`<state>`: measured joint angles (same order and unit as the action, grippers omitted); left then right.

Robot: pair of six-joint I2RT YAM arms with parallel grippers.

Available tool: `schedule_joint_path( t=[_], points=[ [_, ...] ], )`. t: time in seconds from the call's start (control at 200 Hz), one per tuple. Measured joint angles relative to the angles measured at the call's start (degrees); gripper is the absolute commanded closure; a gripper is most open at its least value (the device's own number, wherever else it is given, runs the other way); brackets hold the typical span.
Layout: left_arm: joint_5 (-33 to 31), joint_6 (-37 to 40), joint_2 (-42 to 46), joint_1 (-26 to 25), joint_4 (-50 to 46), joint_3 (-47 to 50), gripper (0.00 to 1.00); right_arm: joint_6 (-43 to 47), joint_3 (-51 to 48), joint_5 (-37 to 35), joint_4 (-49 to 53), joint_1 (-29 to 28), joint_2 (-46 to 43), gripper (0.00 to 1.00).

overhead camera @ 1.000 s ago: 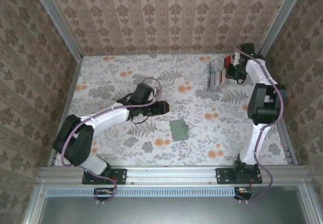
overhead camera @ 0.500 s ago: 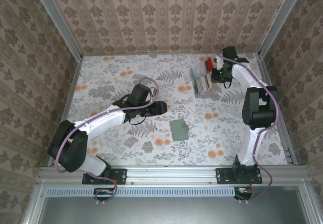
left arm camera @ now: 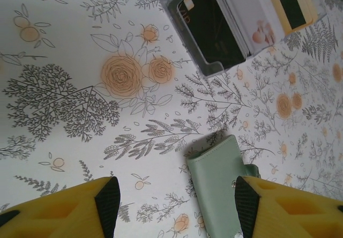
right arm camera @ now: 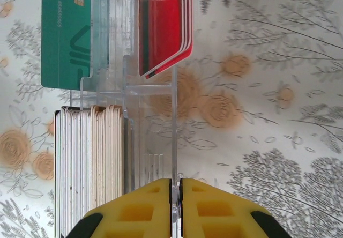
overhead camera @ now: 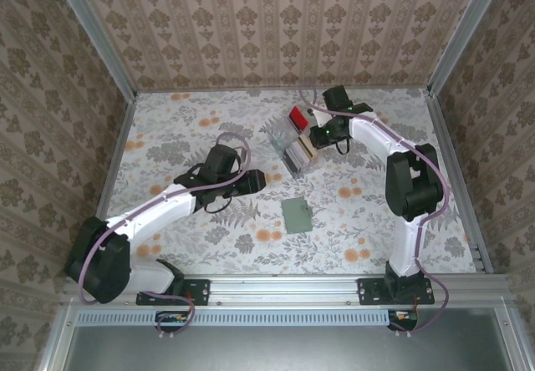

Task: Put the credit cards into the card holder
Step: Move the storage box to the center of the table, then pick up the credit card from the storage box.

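Note:
The card holder [overhead camera: 297, 215], a sage green folded wallet, lies flat on the floral table [overhead camera: 167, 129]. In the left wrist view the card holder [left arm camera: 222, 184] lies partly under my right finger, and my left gripper [left arm camera: 177, 208] hovers open above it with nothing held. From above, the left gripper [overhead camera: 256, 180] is just left of the wallet. The credit cards [overhead camera: 299, 154] stand in a clear plastic tray [overhead camera: 288, 137]. My right gripper [right arm camera: 176, 195] is shut on that tray's thin clear wall [right arm camera: 174, 131], beside a stack of beige credit cards [right arm camera: 88, 163].
The tray also holds a green card [right arm camera: 64, 34] and red cards [right arm camera: 163, 23]; its red end [overhead camera: 297, 119] points to the back. A dark card [left arm camera: 209, 26] shows in the tray's near end. Patterned walls close the table on three sides.
My right gripper has pulled the clear tray from the back right corner leftward toward the table's middle, turning it. My left arm has shifted slightly left and nearer.

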<state>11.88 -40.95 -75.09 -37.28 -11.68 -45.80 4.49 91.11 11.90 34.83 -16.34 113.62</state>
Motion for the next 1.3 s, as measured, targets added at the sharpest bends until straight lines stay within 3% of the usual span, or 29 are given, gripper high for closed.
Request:
schedule_joint_path(
  t=[0.245, 0.42, 0.71, 0.935, 1.135, 1.3],
  points=[
    [-0.4, 0.0, 0.6, 0.6, -0.4, 0.5, 0.38, 4.9, 0.0, 0.1, 0.0, -2.4, 0.0, 0.89],
    [-0.4, 0.0, 0.6, 0.9, -0.4, 0.8, 0.38, 5.4, 0.5, 0.0, 0.9, -2.5, 0.0, 0.82],
    [-0.4, 0.0, 0.6, 1.1, -0.4, 0.8, 0.37, 0.9, 4.6, -3.0, 8.2, -2.6, -0.8, 0.65],
    [-0.6, 0.0, 0.6, 1.4, -0.3, 0.8, 0.37, -2.5, 7.0, -2.9, 11.2, -3.0, -4.5, 0.66],
    [-2.8, -1.3, 2.1, 1.8, -0.3, 2.3, 0.34, -5.6, 6.1, -2.6, 11.4, -9.5, -6.0, 0.68],
    [-4.2, -3.3, 5.2, 3.7, -0.1, 5.0, 0.32, -7.2, 5.2, -7.8, 11.5, -16.4, -5.3, 0.68]
  ],
)
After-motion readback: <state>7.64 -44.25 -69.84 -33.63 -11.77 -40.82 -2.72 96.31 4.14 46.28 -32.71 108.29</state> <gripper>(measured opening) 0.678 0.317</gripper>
